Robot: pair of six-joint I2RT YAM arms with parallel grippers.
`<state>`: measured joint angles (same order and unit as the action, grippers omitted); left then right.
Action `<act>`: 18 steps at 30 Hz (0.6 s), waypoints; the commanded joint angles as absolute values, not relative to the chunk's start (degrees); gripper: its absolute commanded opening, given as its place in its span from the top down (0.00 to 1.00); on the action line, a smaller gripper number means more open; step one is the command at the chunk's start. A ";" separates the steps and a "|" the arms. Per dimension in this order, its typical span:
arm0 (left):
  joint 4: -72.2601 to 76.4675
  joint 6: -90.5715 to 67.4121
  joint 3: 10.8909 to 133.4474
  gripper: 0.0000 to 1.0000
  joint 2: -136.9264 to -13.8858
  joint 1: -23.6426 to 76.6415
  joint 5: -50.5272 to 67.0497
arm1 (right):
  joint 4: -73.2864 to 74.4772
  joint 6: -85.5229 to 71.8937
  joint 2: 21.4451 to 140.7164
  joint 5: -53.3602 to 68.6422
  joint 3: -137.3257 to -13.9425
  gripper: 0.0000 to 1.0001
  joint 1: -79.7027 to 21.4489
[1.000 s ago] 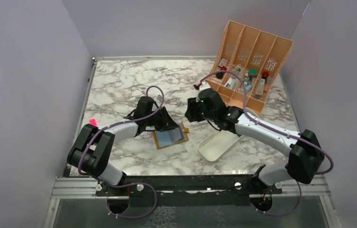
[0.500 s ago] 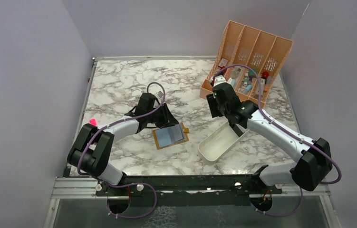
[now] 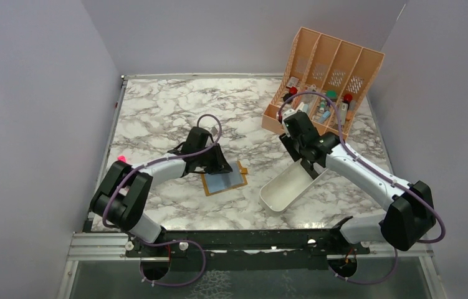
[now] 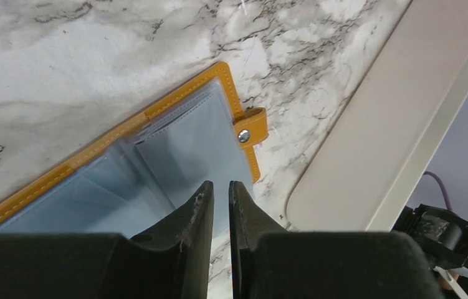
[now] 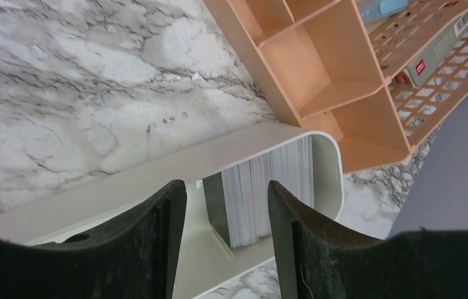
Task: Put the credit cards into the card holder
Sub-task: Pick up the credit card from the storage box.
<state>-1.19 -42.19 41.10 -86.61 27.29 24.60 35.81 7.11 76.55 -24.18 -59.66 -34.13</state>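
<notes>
Now | card holder (image 4: 175,143) open flat, mustard rim, blue-grey inside | left pincer (image 4: 220,185) narrow | right pincer (image 5: 226,185) wide

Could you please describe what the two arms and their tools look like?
The left arm and right arm both have white links between bulky black joints, with a thin purple cable looping along each. The left tool and right tool each have two matt black, tapering fingers; the left one's inner edges look scuffed.
</notes>
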 commanded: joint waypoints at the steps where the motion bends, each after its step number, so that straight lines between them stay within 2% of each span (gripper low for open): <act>1: 1.99 -41.93 40.29 0.82 -90.77 27.92 24.44 | 37.65 10.80 75.59 -24.83 -57.64 0.45 -31.32; 9: 4.98 -43.86 40.03 0.82 -91.10 27.96 25.51 | 37.19 11.65 76.25 -25.00 -55.01 0.45 -30.15; 15: 0.20 -43.27 41.72 0.78 -81.68 28.01 23.09 | 37.66 11.91 78.04 -25.20 -54.41 0.43 -30.15; 18: -4.35 -41.82 42.59 0.72 -76.37 27.99 19.78 | 37.64 12.53 78.46 -24.43 -54.17 0.43 -30.15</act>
